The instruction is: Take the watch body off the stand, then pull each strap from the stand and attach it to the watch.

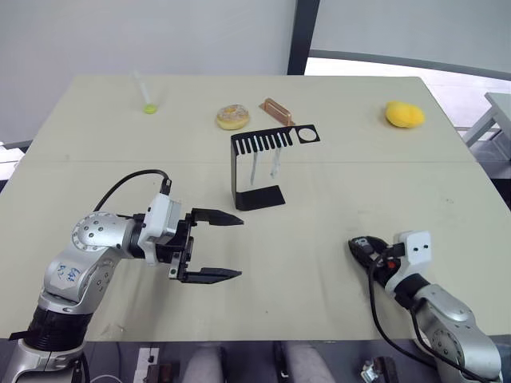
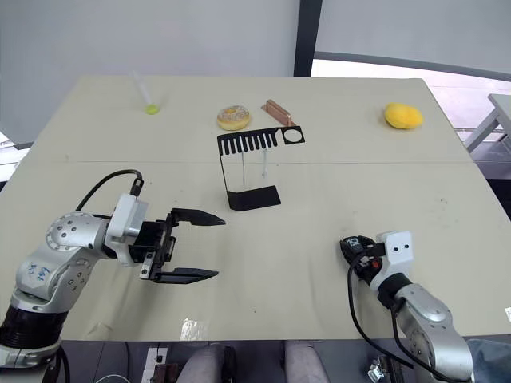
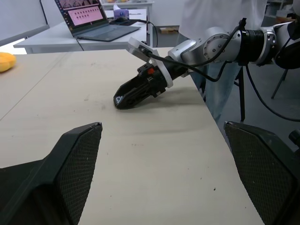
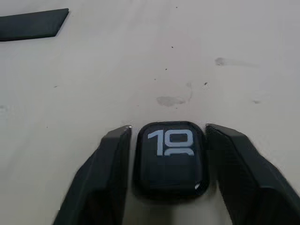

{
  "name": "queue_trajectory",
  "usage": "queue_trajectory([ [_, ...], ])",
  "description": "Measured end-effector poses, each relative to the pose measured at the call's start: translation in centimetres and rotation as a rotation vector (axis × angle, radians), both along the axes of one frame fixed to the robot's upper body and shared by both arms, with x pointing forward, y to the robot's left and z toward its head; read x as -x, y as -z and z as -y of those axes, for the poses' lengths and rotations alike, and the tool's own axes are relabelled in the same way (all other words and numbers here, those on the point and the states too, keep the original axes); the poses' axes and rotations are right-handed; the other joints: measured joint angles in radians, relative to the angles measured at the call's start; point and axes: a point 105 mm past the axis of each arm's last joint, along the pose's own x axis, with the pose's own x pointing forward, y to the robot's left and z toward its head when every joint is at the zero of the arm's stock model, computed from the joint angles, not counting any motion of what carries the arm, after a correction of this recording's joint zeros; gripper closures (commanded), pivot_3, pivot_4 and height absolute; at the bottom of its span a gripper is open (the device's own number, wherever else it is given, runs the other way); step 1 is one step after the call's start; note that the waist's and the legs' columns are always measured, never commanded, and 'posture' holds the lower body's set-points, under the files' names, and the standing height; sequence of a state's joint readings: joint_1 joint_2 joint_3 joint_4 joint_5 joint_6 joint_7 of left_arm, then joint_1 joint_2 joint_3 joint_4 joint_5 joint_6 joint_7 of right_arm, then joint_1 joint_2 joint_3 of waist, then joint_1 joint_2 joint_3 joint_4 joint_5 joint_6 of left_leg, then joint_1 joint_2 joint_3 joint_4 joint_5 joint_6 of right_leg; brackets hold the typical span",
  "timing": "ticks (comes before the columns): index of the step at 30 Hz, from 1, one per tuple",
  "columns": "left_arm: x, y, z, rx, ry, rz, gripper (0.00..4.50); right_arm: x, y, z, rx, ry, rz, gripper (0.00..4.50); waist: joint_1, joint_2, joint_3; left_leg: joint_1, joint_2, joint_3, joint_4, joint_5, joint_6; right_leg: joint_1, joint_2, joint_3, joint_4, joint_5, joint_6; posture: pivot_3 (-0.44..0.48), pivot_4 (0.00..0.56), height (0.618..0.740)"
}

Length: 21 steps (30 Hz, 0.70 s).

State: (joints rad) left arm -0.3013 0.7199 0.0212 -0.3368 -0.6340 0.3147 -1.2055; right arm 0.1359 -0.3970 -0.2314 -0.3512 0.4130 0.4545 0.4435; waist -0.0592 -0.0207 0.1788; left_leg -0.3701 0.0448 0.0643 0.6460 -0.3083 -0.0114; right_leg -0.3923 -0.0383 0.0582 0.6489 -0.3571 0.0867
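Note:
The watch body (image 4: 169, 159), a small black case with light digits on its screen, sits between the fingers (image 4: 105, 173) of my right gripper (image 1: 363, 247), which is opening around it low over the table's front right. The black stand (image 1: 234, 171) is at the table's middle. Two thin white straps (image 1: 254, 169) (image 1: 275, 163) hang from its slotted top arm. At the front left, well short of the stand, my left gripper (image 1: 239, 246) is open and holds nothing. It points toward the right gripper (image 3: 129, 96).
Along the far side lie a clear tube with a green tip (image 1: 148, 100), a doughnut (image 1: 232, 116), a brown block (image 1: 277, 110) just behind the stand, and a yellow lump (image 1: 404, 114). A person (image 3: 211, 14) and a laptop (image 3: 93, 18) are beyond the table's right edge.

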Motion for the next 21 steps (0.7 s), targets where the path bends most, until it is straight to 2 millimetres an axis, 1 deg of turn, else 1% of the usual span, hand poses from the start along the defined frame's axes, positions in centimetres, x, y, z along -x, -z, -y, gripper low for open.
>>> queue_trajectory([
  [1,0.0,0.0,0.0,0.0,-0.001,0.0,0.0,0.0,0.0,-0.1,0.003,-0.012,0.003,0.02,0.002,0.0,0.0,0.0,0.0,0.0,0.0,0.0,0.0,0.0,0.0,0.0,0.0,0.0,0.0,0.0,0.15,0.74],
  [3,0.0,0.0,-0.1,-0.001,-0.002,0.001,0.0,0.0,-0.1,-0.3,0.015,-0.037,0.007,0.02,0.004,0.0,0.0,0.0,0.0,0.0,0.001,0.0,0.001,0.0,0.0,0.0,0.0,0.0,0.0,0.0,0.15,0.74],
  [6,0.0,-0.1,-0.3,-0.004,-0.011,0.003,0.0,0.0,-0.1,0.3,0.048,-0.047,0.005,0.02,0.006,0.0,0.0,0.0,0.0,0.0,0.001,0.0,0.001,0.0,0.0,0.0,0.0,0.0,0.0,0.0,0.15,0.74],
  [9,0.0,0.2,-0.7,-0.014,-0.028,-0.006,0.0,0.4,-0.7,1.1,0.08,-0.071,0.01,0.02,0.007,0.0,0.0,0.0,0.0,0.0,0.0,0.0,0.001,0.0,0.0,0.0,0.0,0.0,0.0,0.0,0.15,0.74],
  [11,0.0,0.3,-1.3,-0.022,-0.053,-0.013,0.0,1.2,-1.9,1.6,0.101,-0.108,0.021,0.02,0.007,0.001,0.0,0.0,0.0,0.0,0.0,-0.001,0.001,0.0,0.0,0.0,0.0,0.0,0.0,0.0,0.15,0.74],
  [13,-0.2,0.3,-2.0,-0.028,-0.087,-0.012,0.0,2.2,-3.8,1.9,0.123,-0.148,0.061,0.02,0.007,0.001,0.0,0.0,0.0,0.0,0.0,-0.001,0.001,0.0,0.0,0.0,0.0,0.0,0.0,0.0,0.15,0.74],
  [14,-0.3,0.2,-2.3,-0.026,-0.106,-0.008,0.0,2.6,-4.2,2.0,0.13,-0.163,0.07,0.02,0.006,0.001,0.0,0.0,0.0,0.0,0.0,-0.001,0.001,0.001,0.0,0.0,0.0,0.0,0.0,0.0,0.15,0.74],
  [15,-0.5,0.3,-3.0,-0.023,-0.144,-0.004,0.0,3.5,-5.1,2.1,0.146,-0.197,0.095,0.02,0.007,0.001,0.0,0.0,0.0,0.0,0.0,-0.001,0.001,0.001,0.0,0.0,0.0,0.0,0.0,0.0,0.15,0.74],
  [17,-1.2,0.6,-5.3,-0.031,-0.263,-0.007,0.0,5.3,-6.4,3.4,0.208,-0.223,0.127,0.02,0.01,0.001,0.0,0.0,0.001,-0.001,0.0,-0.001,0.002,0.001,0.001,-0.001,-0.001,0.0,0.0,0.0,0.15,0.74],
  [19,-1.9,0.9,-7.8,-0.026,-0.407,0.009,0.0,7.2,-6.8,5.2,0.269,-0.23,0.141,0.02,0.012,0.0,0.0,0.0,0.001,-0.001,0.0,-0.001,0.002,0.002,0.001,-0.001,-0.003,0.0,0.0,0.0,0.15,0.74],
  [21,-2.3,1.3,-10.0,-0.024,-0.537,0.029,0.0,8.7,-6.3,7.2,0.295,-0.214,0.115,0.02,0.013,0.0,0.0,0.001,0.0,0.0,0.0,-0.002,0.003,0.004,0.0,-0.001,-0.004,0.0,0.001,0.0,0.15,0.74],
])
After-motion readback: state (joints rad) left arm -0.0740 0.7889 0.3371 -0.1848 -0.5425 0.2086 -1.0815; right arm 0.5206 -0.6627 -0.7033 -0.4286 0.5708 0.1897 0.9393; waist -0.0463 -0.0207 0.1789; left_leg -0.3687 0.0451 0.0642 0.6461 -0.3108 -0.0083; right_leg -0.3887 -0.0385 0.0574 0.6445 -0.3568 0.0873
